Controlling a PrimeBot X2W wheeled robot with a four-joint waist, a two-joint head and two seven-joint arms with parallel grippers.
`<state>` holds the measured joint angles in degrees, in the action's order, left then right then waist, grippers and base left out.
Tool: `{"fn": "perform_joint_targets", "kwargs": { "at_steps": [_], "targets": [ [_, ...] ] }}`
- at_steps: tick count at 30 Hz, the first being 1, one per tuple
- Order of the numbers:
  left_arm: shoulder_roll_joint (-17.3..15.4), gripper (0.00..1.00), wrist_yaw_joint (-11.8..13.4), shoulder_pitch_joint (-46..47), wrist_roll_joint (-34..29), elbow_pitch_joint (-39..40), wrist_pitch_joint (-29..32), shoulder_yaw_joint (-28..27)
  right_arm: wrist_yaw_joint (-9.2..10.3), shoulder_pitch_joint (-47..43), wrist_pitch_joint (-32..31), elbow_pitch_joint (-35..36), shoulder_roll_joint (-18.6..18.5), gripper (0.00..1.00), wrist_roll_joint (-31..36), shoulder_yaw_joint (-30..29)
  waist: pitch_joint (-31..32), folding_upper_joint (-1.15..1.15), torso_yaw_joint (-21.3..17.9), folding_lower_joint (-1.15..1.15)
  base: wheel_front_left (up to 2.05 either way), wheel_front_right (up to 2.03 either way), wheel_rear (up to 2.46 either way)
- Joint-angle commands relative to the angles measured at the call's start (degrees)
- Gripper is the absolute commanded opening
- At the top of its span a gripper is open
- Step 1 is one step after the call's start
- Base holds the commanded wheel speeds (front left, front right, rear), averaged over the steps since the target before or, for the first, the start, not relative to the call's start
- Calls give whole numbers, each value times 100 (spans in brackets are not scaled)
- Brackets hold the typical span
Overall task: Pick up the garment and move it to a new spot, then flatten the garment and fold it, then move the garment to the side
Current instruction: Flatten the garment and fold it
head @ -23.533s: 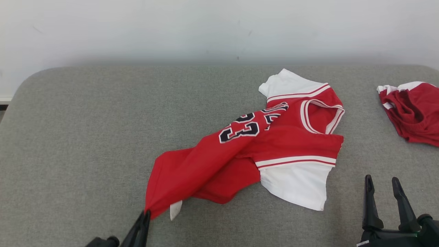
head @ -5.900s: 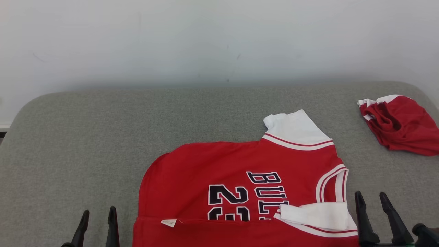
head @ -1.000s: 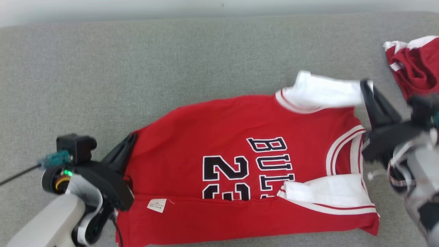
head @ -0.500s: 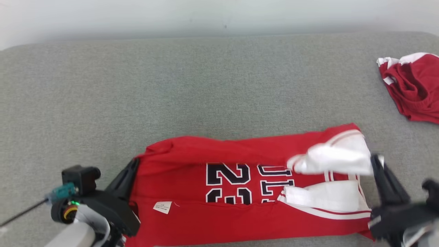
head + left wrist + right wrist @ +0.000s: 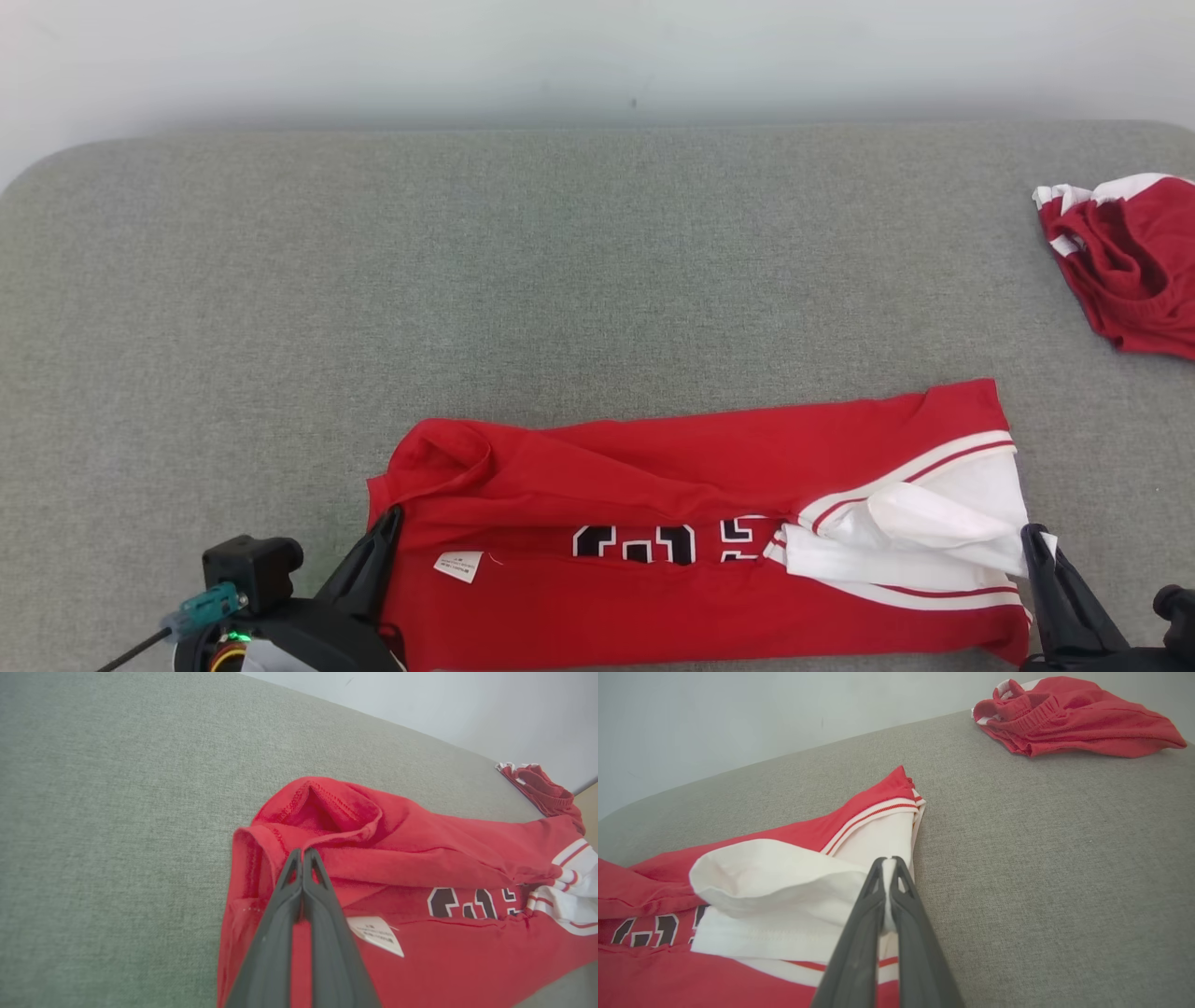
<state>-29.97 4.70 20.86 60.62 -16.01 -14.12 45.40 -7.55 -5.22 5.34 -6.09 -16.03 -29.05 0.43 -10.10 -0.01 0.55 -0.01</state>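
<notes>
The red jersey (image 5: 653, 467) with white sleeves and black numerals lies folded lengthwise near the front of the grey cushion, its far and near sides both folded in toward the middle. My left gripper (image 5: 387, 523) is shut on the red hem at the jersey's left end (image 5: 303, 856). At the right end, my right gripper (image 5: 1032, 539) is shut on the edge of the white sleeve (image 5: 889, 868). A small white label (image 5: 376, 934) shows on the red cloth near my left fingers.
A second crumpled red and white garment (image 5: 1125, 261) lies at the far right edge of the grey cushion (image 5: 467, 280). A pale wall (image 5: 597, 56) runs behind the cushion's back edge.
Both grippers have pulled the jersey's far edge toward the front, so more of the numerals and lettering is covered. The head camera has also shifted, showing more wall.
</notes>
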Motion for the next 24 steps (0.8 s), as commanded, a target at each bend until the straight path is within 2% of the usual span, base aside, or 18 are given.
{"fn": "perform_joint_targets", "kwargs": {
  "at_steps": [1,2,5,12,13,20,24],
  "targets": [
    [46,49,21,-107,-89,-36,-64,-41,16,-61,14,1,32,73,79,-51,52,1,17,1,0,0,0],
    [92,100,19,-142,-102,-40,-78,-94,16,-60,18,-15,50,100,68,-70,75,1,24,1,0,0,0],
    [161,100,9,-244,-182,-40,-96,-213,16,-31,35,-21,42,100,87,-73,116,1,32,1,0,0,0],
    [678,100,15,-856,-1283,459,-106,-1898,16,167,-89,-77,-88,100,202,-161,231,1,121,1,0,0,0],
    [678,100,15,-856,-1283,459,-106,-1898,16,167,-89,-77,-88,100,202,-161,231,1,121,1,0,0,0],
    [1217,100,-230,-1371,-2540,779,-108,-3224,17,587,-519,-524,-158,100,450,-204,275,1,187,1,0,0,0],
    [1501,100,-444,-1543,-3032,768,-108,-3633,17,838,-792,-965,-199,100,550,-136,286,1,239,1,0,0,0]
  ]
}}
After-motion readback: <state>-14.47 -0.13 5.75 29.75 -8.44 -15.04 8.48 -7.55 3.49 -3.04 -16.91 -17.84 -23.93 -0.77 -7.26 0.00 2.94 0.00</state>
